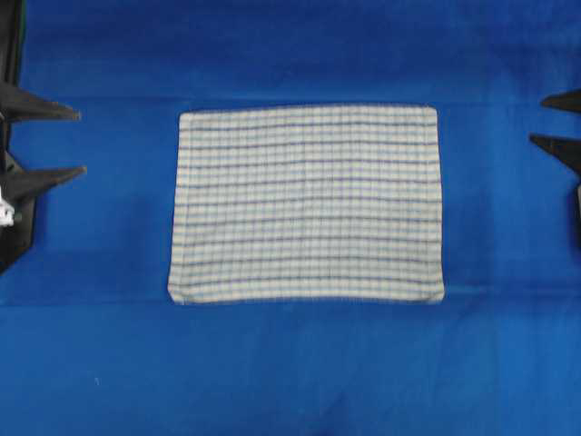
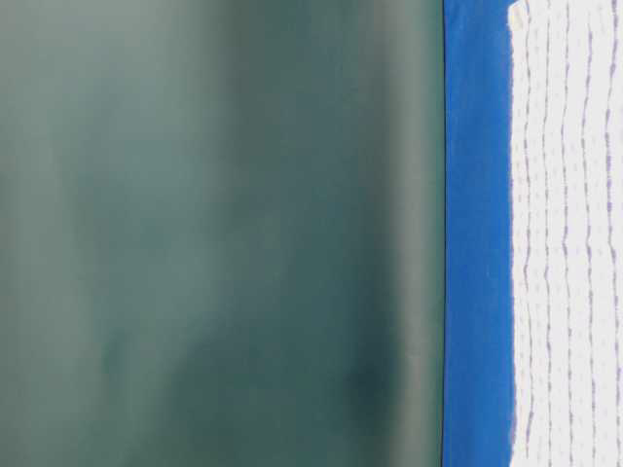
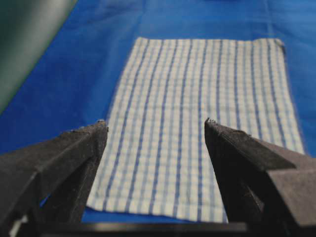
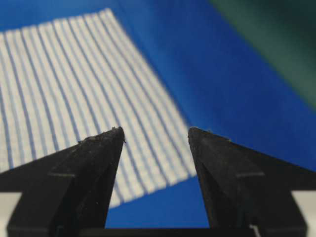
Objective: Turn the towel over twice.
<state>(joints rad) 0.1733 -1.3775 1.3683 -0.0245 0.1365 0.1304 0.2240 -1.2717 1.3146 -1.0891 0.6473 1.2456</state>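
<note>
The towel (image 1: 306, 203), white with thin dark-blue and light-blue stripes, lies flat and spread out in the middle of the blue table covering (image 1: 290, 363). It also appears as the towel (image 2: 569, 233), the towel (image 3: 202, 123) and the towel (image 4: 64, 84). My left gripper (image 1: 82, 143) is open at the left edge, well clear of the cloth's left hem. In its wrist view the left gripper (image 3: 155, 123) has nothing between its black fingers. My right gripper (image 1: 537, 119) is open at the right edge, apart from the towel. The right gripper (image 4: 155, 131) holds nothing.
The blue table covering (image 3: 74, 79) surrounds the towel on all sides with wide margins. A dark green backdrop (image 2: 224, 233) stands beyond the table's far edge, and a dark green backdrop (image 4: 276, 39) borders the covering in the right wrist view.
</note>
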